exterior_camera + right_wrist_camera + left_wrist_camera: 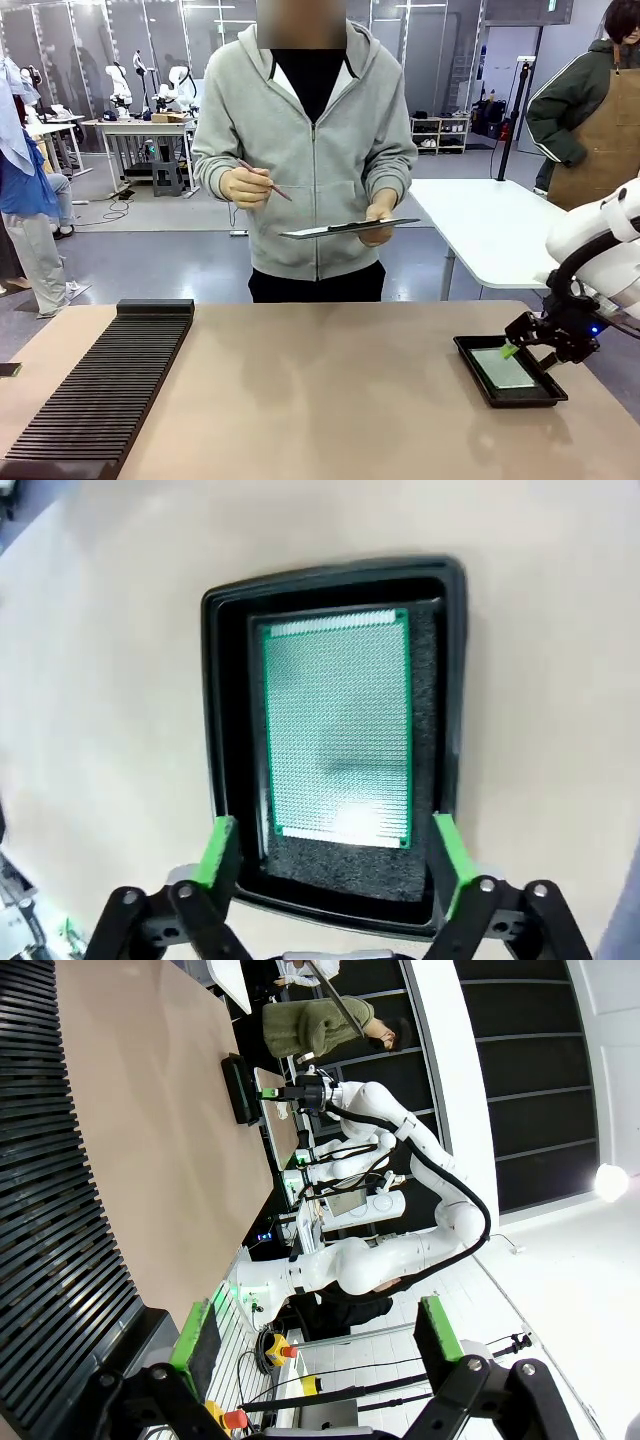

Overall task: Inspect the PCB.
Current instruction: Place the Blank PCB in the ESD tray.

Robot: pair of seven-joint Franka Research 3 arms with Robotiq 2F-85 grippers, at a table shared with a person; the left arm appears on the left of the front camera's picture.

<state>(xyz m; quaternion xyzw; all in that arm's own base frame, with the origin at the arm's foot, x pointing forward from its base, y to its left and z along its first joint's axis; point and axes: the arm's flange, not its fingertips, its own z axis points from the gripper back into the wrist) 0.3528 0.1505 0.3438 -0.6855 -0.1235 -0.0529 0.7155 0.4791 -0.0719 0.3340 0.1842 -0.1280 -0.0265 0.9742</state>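
Well, the PCB (338, 725) lies flat in the tray (222, 730) at twelve o'clock of the right gripper (335, 855), jaws spread and empty; it looks light, stiff and thin, best pinched by its long edges.

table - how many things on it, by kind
PCB: 1
black tray: 1
black slotted rack: 1
Total: 3

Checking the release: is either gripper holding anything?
No. The PCB lies flat in the black tray; the right gripper is open.
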